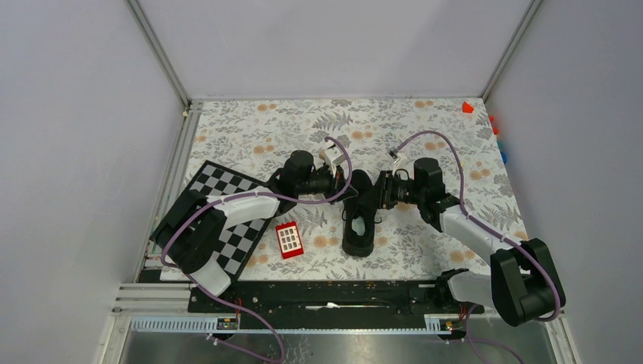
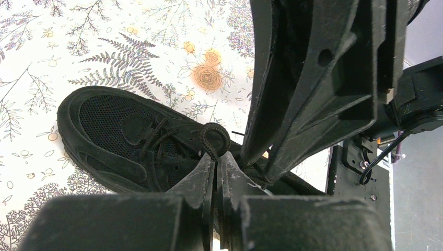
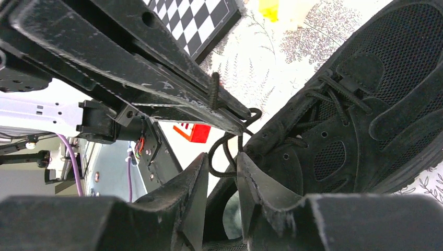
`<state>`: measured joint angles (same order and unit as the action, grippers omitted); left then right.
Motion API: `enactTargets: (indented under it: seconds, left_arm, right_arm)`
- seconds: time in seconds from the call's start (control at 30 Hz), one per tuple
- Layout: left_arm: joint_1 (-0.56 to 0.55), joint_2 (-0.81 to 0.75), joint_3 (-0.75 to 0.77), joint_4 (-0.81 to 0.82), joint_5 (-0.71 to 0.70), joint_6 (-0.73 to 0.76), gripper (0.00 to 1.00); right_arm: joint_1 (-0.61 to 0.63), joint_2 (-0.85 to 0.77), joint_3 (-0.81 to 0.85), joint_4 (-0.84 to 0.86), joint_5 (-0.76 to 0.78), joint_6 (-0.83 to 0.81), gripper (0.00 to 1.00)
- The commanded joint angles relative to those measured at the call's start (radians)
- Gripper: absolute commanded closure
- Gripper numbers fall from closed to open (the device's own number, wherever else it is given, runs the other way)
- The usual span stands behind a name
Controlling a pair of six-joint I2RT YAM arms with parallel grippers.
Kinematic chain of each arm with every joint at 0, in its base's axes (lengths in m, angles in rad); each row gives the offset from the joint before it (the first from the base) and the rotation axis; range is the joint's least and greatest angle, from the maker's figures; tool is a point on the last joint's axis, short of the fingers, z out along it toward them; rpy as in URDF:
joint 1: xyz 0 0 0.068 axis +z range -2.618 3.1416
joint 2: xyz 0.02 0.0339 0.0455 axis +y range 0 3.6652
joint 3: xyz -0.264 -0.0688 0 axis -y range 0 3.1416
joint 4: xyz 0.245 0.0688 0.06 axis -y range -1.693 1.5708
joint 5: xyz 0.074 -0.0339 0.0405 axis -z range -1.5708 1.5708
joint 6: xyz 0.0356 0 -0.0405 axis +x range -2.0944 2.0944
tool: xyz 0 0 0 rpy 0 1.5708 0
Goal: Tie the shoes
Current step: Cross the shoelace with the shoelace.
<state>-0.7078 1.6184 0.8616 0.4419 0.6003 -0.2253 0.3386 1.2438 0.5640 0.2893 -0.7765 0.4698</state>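
**Lace pinch above the shoe: slip and snag risks**

Near edge of the tabletop: a red block [image 1: 289, 240] with a white grid lies just left of the shoe's heel. A checkered board [image 1: 227, 212] sits toward the left edge. Neither is touched.

Shoe [image 1: 359, 216]: mid-tabletop, sole down, heel toward the near edge and toe toward the far edge. Nothing holds it in place.

Over the eyelets:
- Left gripper [image 2: 215, 167]: tips pressed together, pinching a lace loop [image 2: 213, 137] that curls out just past them.
- Right gripper [image 3: 219, 175]: comes in from the opposite side with its jaws parted. Lace strands [image 3: 225, 151] run through the gap, and nothing is clamped as far as its wrist view shows.
- The two sets of fingers are almost touching.

Judged risks:
1. The strands are thin, black on black, and sit near the mouth of the right gap. Closing could catch one strand or none.
2. If the left arm pulls while the right holds nothing, the loop may draw through and the knot go slack.
3. The fingers are so close that a small misalignment could make them collide and knock the loop out of the left pinch.
4. A sideways tug on the lace could drag or tilt the free shoe toward the red block.

Far right corner: a small red block [image 1: 468, 107] lies well apart and is no concern.
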Motion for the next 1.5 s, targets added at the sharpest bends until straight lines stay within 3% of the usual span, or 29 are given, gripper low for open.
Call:
enactTargets:
  seconds: [0.0,0.4,0.67,0.83,1.2,1.47]
  left_arm:
    - [-0.001,-0.014,0.031,0.032,0.011,0.017,1.0]
    - [-0.001,-0.019,0.028,0.032,0.009,0.017,1.0]
    - [-0.001,-0.017,0.03,0.032,0.01,0.018,1.0]
    - [-0.001,-0.02,0.028,0.031,0.009,0.018,1.0]
    - [-0.001,-0.018,0.03,0.027,0.006,0.018,1.0]
    - [-0.001,-0.013,0.037,0.025,0.01,0.014,1.0]
  right_arm:
    - [0.007,-0.059,0.016,0.045,-0.012,0.02,0.64]
    - [0.039,-0.022,0.052,-0.009,-0.009,-0.023,0.59]
    - [0.062,0.009,0.075,-0.001,-0.008,-0.021,0.62]
    - [0.062,0.002,0.069,0.0,-0.007,-0.023,1.0]
    - [0.066,-0.023,0.077,-0.127,-0.078,-0.094,1.0]
    - [0.096,-0.016,0.095,-0.194,-0.025,-0.153,0.87]
